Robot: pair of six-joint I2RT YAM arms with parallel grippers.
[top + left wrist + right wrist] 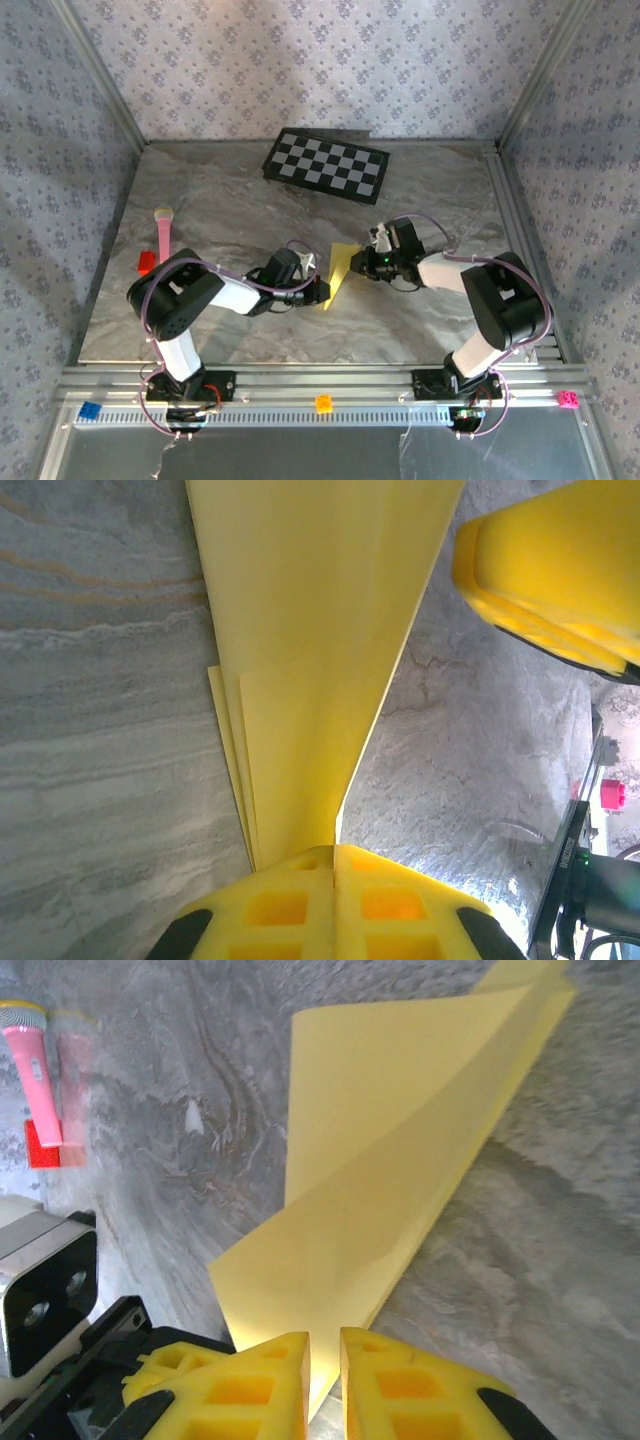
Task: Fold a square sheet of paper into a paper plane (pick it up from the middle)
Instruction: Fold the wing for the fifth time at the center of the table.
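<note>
The square sheet of paper, now folded into a narrow, pointed yellow paper plane (340, 268), hangs just above the marble table between my two grippers. My left gripper (322, 293) pinches its lower end. In the left wrist view the jaws (335, 850) meet flush on the layered paper (320, 630). My right gripper (362, 258) is part open around the paper's edge near the upper end. In the right wrist view its fingers (325, 1350) stand a narrow slit apart with the paper's edge (400, 1140) running into that slit. A right fingertip (550, 570) shows in the left wrist view.
A black-and-white checkerboard (327, 166) lies at the back of the table. A pink stick (162, 235) and a red block (146, 262) lie at the left. Orange (323, 403), blue (90, 410) and pink (567, 399) blocks sit on the front rail.
</note>
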